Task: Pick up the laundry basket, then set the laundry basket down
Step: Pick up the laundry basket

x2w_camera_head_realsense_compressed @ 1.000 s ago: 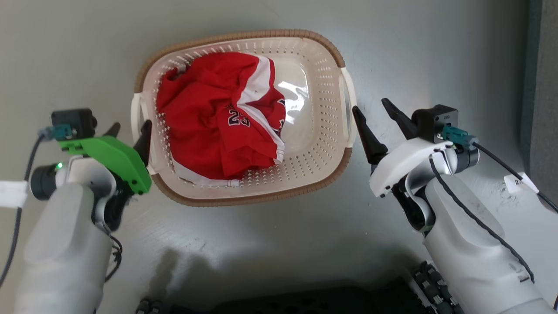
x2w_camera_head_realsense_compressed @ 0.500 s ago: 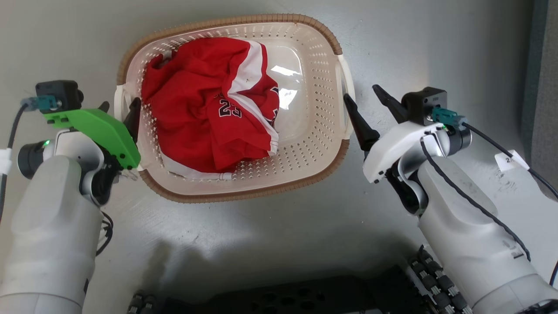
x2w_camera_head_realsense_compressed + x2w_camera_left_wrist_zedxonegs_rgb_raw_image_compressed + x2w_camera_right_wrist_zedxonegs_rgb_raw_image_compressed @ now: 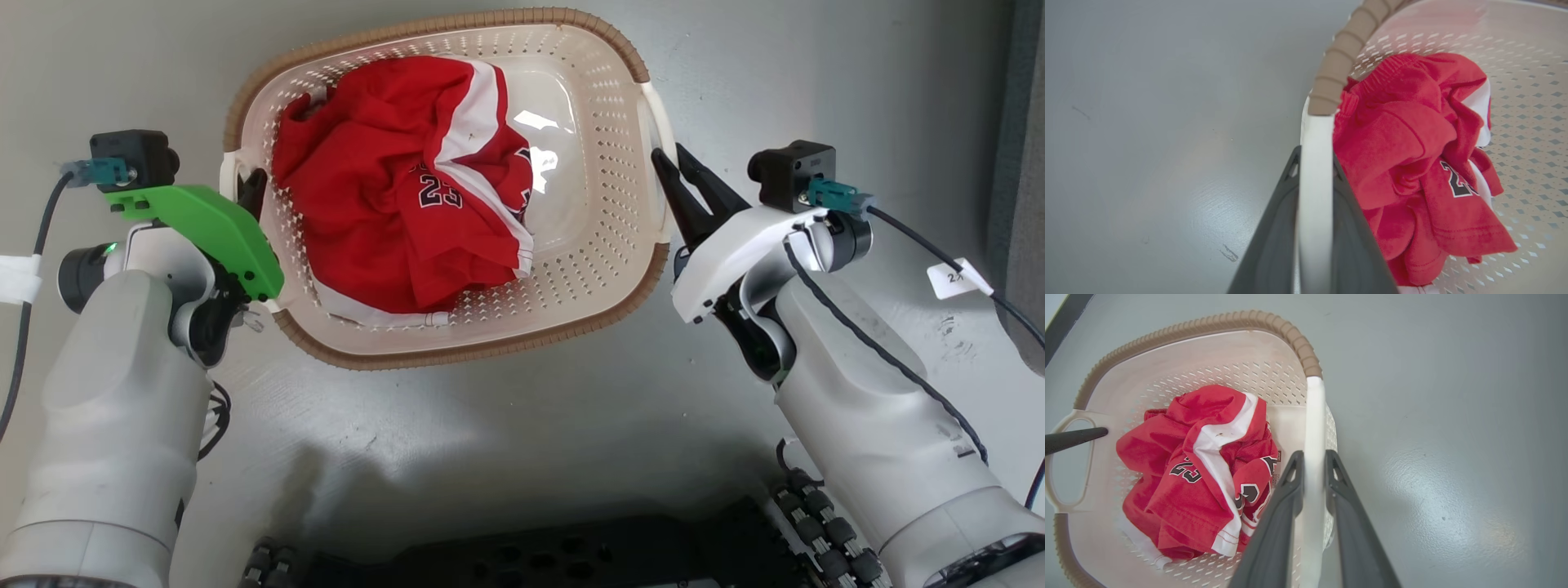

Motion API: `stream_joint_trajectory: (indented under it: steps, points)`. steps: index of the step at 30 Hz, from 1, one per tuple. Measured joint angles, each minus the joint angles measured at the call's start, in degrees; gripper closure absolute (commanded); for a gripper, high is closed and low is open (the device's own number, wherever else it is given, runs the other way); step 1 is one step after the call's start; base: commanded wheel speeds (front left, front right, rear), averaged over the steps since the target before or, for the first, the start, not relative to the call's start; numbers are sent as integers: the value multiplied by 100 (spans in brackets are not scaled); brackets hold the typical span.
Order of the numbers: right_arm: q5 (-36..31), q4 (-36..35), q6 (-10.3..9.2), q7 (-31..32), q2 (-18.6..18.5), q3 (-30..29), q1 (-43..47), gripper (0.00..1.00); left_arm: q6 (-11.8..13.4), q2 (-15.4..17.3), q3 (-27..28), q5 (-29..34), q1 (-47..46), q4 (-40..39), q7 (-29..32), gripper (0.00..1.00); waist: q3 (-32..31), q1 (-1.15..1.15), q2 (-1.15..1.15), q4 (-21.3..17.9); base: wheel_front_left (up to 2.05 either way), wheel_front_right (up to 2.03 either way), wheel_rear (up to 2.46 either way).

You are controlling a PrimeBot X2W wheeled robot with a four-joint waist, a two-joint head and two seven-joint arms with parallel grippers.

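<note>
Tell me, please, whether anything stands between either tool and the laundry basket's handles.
Nothing visible does. The left tool and right tool each clamp a white side handle of the cream perforated plastic laundry basket; the crumpled red jersey lies inside, not in either grip.

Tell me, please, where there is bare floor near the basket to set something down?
Bare floor lies between the basket and the robot's base, and outside both handles. Crowded: the handles, clamped by the fingers of the left gripper and right gripper, and the shirt inside.
</note>
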Motion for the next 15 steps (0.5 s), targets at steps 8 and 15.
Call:
stream_joint_trajectory:
  steps: [8, 15]
  points:
    - [157, 370, 47, -43, 0, 43, -163, 100, 0, -159, -129, -142, -127, 260, -90, 100, -116, 0, 0, 48, 0, 0, 0]
    - [332, 709, 99, 91, -24, 75, -181, 100, 3, -236, -335, -288, -135, 325, -68, 100, -300, 0, 0, 75, 0, 0, 0]
